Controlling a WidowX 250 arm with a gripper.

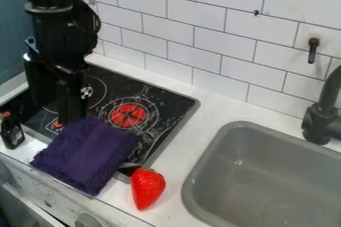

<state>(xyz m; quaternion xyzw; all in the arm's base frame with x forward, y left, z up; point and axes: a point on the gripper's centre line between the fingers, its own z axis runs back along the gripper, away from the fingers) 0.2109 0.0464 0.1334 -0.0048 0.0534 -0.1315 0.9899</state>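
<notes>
The black gripper hangs down over the left part of the stove, its lower end at the upper edge of a purple cloth. Whether it grips the cloth or only meets it, I cannot tell. The shaggy-edged cloth lies across the stove's front edge and onto the white counter. Just right of the cloth's lower part, a red strawberry rests on the counter with its tip toward the front.
A black stove with red burner markings lies under the arm. At the left edge stands a small dark bottle with a red cap. The grey sink and dark faucet are on the right, and a tiled wall rises behind.
</notes>
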